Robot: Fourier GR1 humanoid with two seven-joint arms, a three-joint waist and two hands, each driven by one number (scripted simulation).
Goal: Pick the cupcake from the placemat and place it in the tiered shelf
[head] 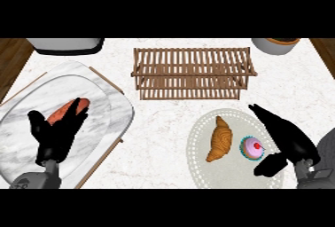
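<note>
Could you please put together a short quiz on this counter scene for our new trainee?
1. True or false: the cupcake sits on the tiered shelf.
2. What lies left of the cupcake on the placemat? A) croissant B) spoon C) apple
3. Which hand is beside the cupcake?

Key
1. False; it is on the placemat.
2. A, the croissant.
3. The right hand, open; the left hand rests over the marble tray.

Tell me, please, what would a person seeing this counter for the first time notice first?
Probably the pink cupcake with its red top, on the round placemat at lower right beside a croissant, with the open right hand right next to it. Then the wooden tiered shelf at top centre, and the left hand over the marble tray at left.
</note>
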